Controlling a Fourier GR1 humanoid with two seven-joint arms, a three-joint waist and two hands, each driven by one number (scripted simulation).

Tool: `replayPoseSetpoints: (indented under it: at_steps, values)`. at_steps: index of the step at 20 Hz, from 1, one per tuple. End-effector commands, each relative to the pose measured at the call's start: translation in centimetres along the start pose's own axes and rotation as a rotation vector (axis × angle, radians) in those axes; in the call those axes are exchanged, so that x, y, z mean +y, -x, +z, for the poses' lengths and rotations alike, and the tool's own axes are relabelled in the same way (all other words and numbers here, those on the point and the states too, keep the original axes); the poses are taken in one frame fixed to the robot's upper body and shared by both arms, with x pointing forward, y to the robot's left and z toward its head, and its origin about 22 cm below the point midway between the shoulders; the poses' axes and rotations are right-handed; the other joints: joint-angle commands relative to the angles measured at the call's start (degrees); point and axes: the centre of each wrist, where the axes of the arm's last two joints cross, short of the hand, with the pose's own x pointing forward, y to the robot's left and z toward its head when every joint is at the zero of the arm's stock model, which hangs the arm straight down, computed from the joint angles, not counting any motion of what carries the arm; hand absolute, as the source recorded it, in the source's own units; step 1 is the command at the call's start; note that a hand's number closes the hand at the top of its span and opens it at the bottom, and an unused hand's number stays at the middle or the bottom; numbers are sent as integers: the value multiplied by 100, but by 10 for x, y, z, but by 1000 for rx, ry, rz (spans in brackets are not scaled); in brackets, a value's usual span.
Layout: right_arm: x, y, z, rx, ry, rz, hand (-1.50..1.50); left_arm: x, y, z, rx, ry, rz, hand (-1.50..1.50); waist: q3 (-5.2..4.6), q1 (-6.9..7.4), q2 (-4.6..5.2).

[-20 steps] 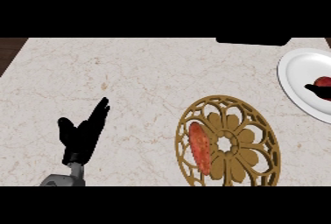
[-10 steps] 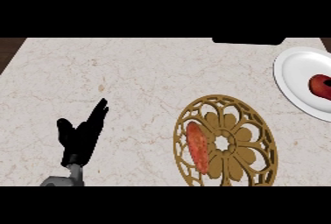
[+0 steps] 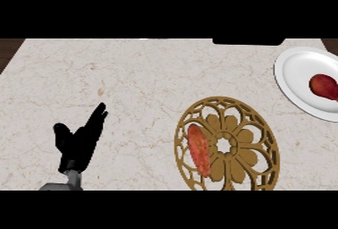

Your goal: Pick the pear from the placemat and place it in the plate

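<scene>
Bench (image 3: 132,76): a pale marbled top with fine tan veining fills nearly the whole head view; darker wood shows at its far left and far right corners. No brand, label or writing can be read anywhere on it.
Placemat (image 3: 228,145): a round golden openwork mat with a flower pattern and a small hole at its centre, lying flat on the bench right of centre, its near edge cut off at the bottom of the view.
Plate (image 3: 297,74): a plain white plate at the right edge, partly out of view, well apart from the placemat and further back on the bench. It bears no print or mark.
Left hand (image 3: 78,142): black, at the lower left, coming up from a grey forearm; its fingers are straight and point up and to the right, the thumb stands off to the left, and it has hold of nothing. It is well apart from the placemat.
Red piece on the mat (image 3: 199,150): a long orange-red shape lying on the left part of the placemat.
Pear (image 3: 324,86): dark red, lying in the plate near the right edge of the view, untouched by any hand.
</scene>
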Motion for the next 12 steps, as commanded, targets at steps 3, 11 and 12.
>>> replayPoseSetpoints:
  at_steps: [3,11,12]
  values:
    - [-32,6,26,15,-114,22,-150,1,18,6,71,-10,13,0,-34,-29,1]
    - [-55,8,47,25,-147,120,-150,0,12,-11,75,-19,9,0,-33,-99,0]
    - [-61,17,63,29,-159,128,-150,-8,21,5,83,-17,17,0,-37,-107,-32]
